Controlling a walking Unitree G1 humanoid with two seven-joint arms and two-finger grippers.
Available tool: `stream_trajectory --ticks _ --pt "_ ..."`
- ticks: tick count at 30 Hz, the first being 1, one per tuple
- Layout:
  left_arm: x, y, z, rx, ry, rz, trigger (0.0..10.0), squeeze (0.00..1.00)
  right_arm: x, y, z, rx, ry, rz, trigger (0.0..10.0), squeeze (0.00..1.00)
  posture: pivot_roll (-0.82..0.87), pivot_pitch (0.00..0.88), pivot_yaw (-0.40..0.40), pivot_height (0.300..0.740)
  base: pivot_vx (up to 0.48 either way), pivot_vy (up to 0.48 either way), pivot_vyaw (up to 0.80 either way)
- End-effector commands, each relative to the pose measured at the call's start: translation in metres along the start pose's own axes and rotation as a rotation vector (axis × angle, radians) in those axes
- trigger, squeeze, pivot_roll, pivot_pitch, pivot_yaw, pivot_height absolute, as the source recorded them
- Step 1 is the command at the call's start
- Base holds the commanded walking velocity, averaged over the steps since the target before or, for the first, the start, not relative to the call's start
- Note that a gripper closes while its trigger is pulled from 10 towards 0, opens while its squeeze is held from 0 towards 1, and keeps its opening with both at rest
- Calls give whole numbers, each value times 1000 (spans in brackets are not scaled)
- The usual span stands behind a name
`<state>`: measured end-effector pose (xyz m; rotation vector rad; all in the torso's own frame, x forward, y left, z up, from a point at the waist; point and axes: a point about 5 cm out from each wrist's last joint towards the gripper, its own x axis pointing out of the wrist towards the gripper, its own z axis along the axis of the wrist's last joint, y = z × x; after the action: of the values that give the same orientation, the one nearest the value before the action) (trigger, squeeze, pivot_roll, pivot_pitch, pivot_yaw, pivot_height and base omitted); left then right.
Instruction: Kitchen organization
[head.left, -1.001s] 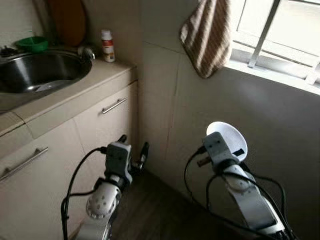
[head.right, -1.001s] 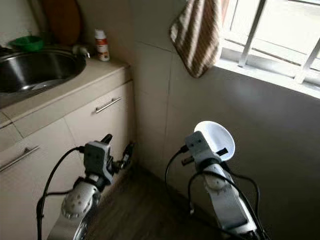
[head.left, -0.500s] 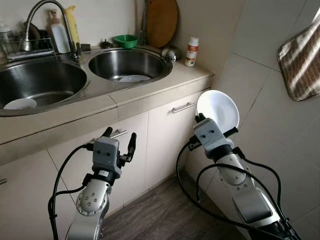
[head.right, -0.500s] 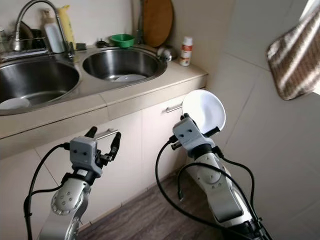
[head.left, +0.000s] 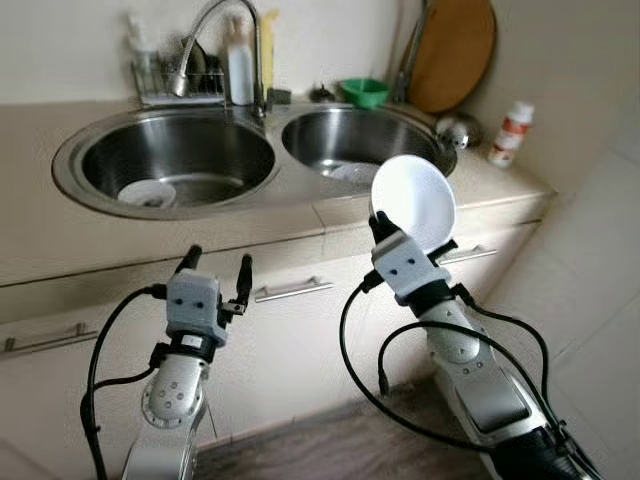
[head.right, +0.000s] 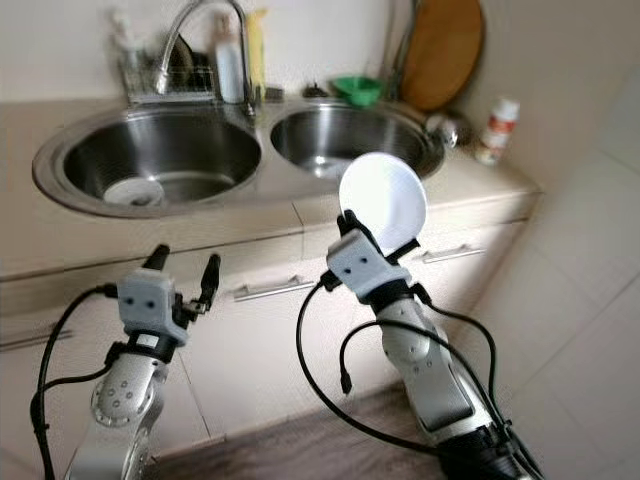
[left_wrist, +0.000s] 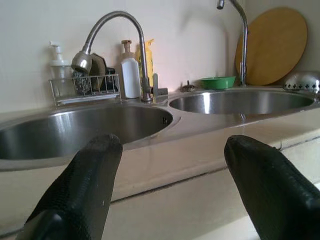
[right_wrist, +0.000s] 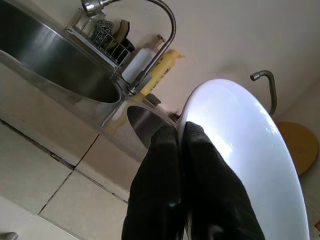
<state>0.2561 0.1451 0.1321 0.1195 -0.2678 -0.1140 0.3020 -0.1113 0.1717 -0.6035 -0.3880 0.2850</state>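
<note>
Your view has swung to the sinks; right gripper pinches the plate thinly, left gripper spread, so a bump could slip it

**Both arms raised — one hand spread, one hand clamped**

The left arm reaches forward and up, its left hand held level with the two black fingers spread wide apart and nothing between them. The right arm bends up from lower right, cables looping off its wrist — its right hand sits higher than the left, fingers pressed together on the rim of a white plate held upright.
</note>
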Motion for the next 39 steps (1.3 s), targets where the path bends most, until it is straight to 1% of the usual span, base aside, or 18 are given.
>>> stream_trajectory --ticks 1,5,13,16,17,19,20,22,23,24,27,28,29,30,32,36,38,39 --pt "1 -12 -1 -6 -4 -43 10000 0 3 -7 0 -4 -14 -32 0 0 53 0 -82 740 251 0 800" --pt "1 -15 -1 -2 -9 -52 10000 0 4 -9 0 15 -27 -57 0 0 50 0 -82 740 0 0 800" --pt "1 -9 0 9 -25 -23 10000 0 6 -15 3 20 -56 -90 0 0 9 0 -61 740 0 0 0" --pt "4 -6 2 11 -32 -11 10000 0 11 -21 12 1 -89 -111 0 0 -24 0 -52 740 0 0 0" --pt "4 -7 8 14 -48 -18 10000 0 14 -31 21 -5 -113 -150 0 0 -13 0 -53 740 0 0 0" --pt "8 -12 17 8 -72 -37 10000 0 15 -36 26 7 -112 -169 0 0 36 0 -61 740 0 0 0" --pt "9 -15 25 -14 -106 -47 10000 0 11 -35 29 63 -122 -187 0 0 13 0 -56 740 0 0 0" --pt "13 -6 27 -29 -91 4 10000 0 12 -42 37 159 -116 -243 0 0 1 0 -56 740 0 0 0" --pt "16 -2 23 -139 -49 75 10000 0 15 -49 36 185 -80 -315 0 0 -38 10 -48 740 0 0 0" --pt "15 -4 21 -180 -44 83 10000 0 16 -49 35 178 -75 -340 0 0 -38 10 -48 740 0 0 0" --pt "6 -12 16 23 -46 -41 10000 0 16 -37 30 62 -80 -253 0 0 -30 0 -34 740 0 0 0" --pt "8 -5 22 -13 -67 -25 10000 0 15 -43 33 95 -129 -237 0 0 15 0 -40 740 0 0 0" --pt "8 -5 22 -13 -67 -25 10000 0 15 -43 33 95 -129 -237 0 0 15 0 -40 740 0 0 0" --pt "15 5 22 -31 -66 24 10000 0 13 -50 27 74 -126 -246 0 0 25 0 -51 740 0 0 0" --pt "18 9 22 -16 -60 39 10000 0 12 -52 22 57 -101 -259 0 0 16 0 -39 740 0 0 0" --pt "-2 0 17 -1 -16 7 10000 0 8 -47 22 70 -76 -286 0 0 29 0 -37 740 0 0 0" --pt "-2 -1 17 -2 -19 4 10000 0 7 -45 22 70 -78 -282 0 0 29 0 -37 740 0 0 0" --pt "3 1 20 -2 -35 9 10000 0 6 -42 21 67 -81 -269 0 0 36 0 -36 740 0 0 0"
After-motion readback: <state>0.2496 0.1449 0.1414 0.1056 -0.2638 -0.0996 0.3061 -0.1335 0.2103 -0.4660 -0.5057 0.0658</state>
